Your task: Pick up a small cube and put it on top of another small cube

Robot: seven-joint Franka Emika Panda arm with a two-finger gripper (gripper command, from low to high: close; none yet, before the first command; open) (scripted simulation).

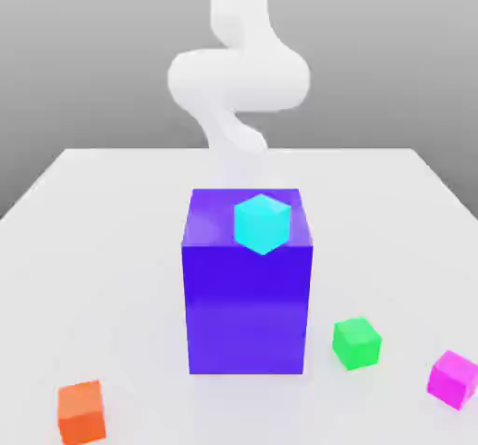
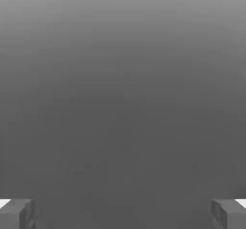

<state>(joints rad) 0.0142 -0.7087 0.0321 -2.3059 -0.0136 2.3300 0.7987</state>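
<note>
On top of the tall purple block point(image 1: 247, 294), which stands mid-table, a small cyan cube point(image 1: 261, 223) sits near the block's front edge, a corner turned toward you. Three more small cubes rest on the white table point(image 1: 112, 275): a green cube point(image 1: 357, 343) just beside the block on the exterior view's right, a magenta cube point(image 1: 455, 379) toward the near edge on that same side, and an orange cube point(image 1: 82, 412) by the near corner on the exterior view's left.

Your risk: the cyan cube sits close to that edge, so a skewed approach could likely nudge it off. The block may also obstruct a low reach.

Behind the block, the white arm point(image 1: 238, 79) rises in a folded curve. Your pincer point(image 2: 123, 213) is spread wide, its fingertips point(image 2: 17, 213) far apart, holding nothing and facing blank grey.
</note>
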